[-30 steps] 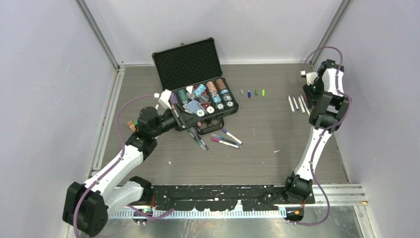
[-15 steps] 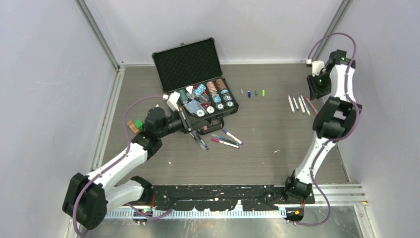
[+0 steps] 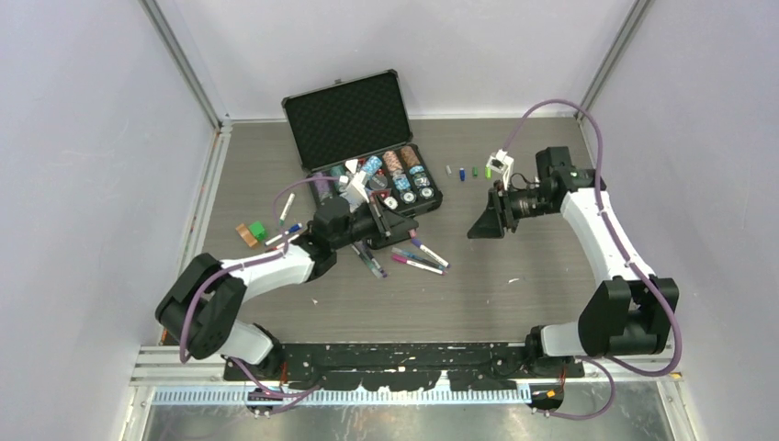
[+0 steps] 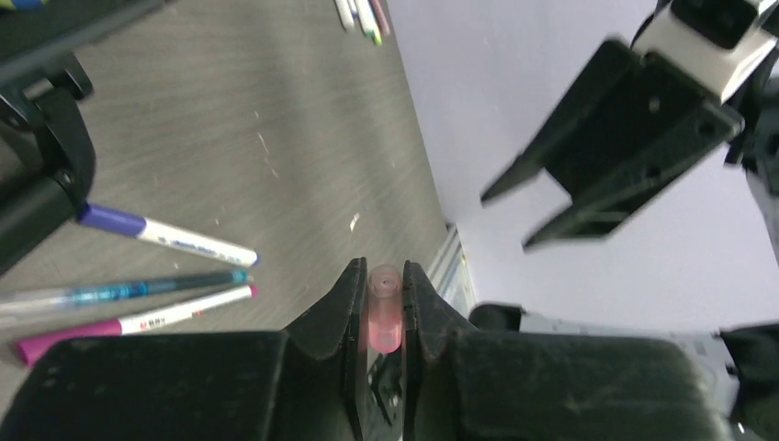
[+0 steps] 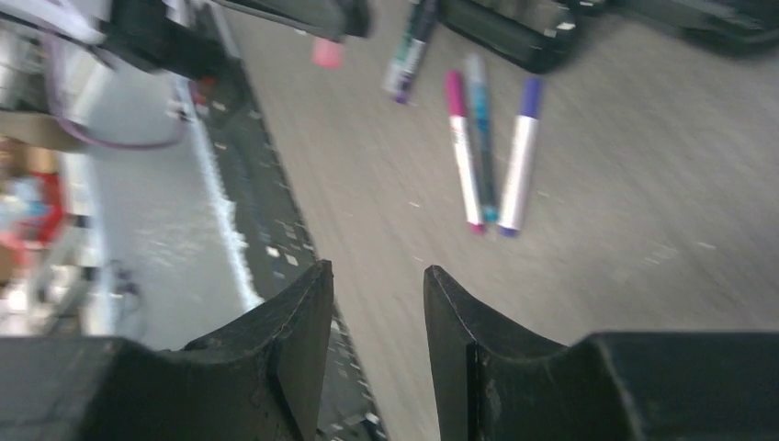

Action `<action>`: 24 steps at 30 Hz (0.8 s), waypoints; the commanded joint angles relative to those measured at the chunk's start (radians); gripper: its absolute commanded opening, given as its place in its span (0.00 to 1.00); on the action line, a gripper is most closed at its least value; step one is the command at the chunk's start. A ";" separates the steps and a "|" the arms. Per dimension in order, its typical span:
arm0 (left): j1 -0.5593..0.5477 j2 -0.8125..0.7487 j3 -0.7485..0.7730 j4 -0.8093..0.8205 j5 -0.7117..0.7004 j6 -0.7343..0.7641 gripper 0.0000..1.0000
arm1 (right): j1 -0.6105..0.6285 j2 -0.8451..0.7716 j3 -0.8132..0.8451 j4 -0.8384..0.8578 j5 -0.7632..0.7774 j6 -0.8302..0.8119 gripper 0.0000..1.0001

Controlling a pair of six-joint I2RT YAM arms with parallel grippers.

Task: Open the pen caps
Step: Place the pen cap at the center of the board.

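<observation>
— What sits on the nine o'clock side of the grey wood-grain table [image 3: 514, 303]?

— Two white-barrelled marker pens [image 3: 286, 206], lying loose beside the left arm.

— And the left gripper [image 4: 382, 272]?

— It points toward three o'clock, just off the near edge of the black hard case [image 3: 349, 115]. The case's lid stands up at eleven o'clock, over rows of striped round poker chips [image 3: 397, 165]. The fingers are pressed tight on a short pink translucent plastic cylinder [image 4: 384, 317]. Whether that is a cap alone or the end of a pen, I cannot tell.

— Any other pens?

— Three slim pens [image 4: 138, 323], with pink, teal and purple ends, lie together on the table at five o'clock from that gripper.

— The loose caps?

— Four tiny plastic caps [image 3: 462, 173] — grey, blue, green, lime — stand in a row at twelve o'clock, just right of the case.

— The right gripper [image 5: 377, 272]?

— It hangs above the middle of the table and points toward nine o'clock, facing the left one and apart from it. Its fingers stand partly spread, with nothing between them.
</observation>
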 commanded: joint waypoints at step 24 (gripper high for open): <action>-0.191 0.179 0.134 0.234 -0.457 -0.140 0.00 | 0.239 0.032 -0.129 0.567 0.073 0.809 0.48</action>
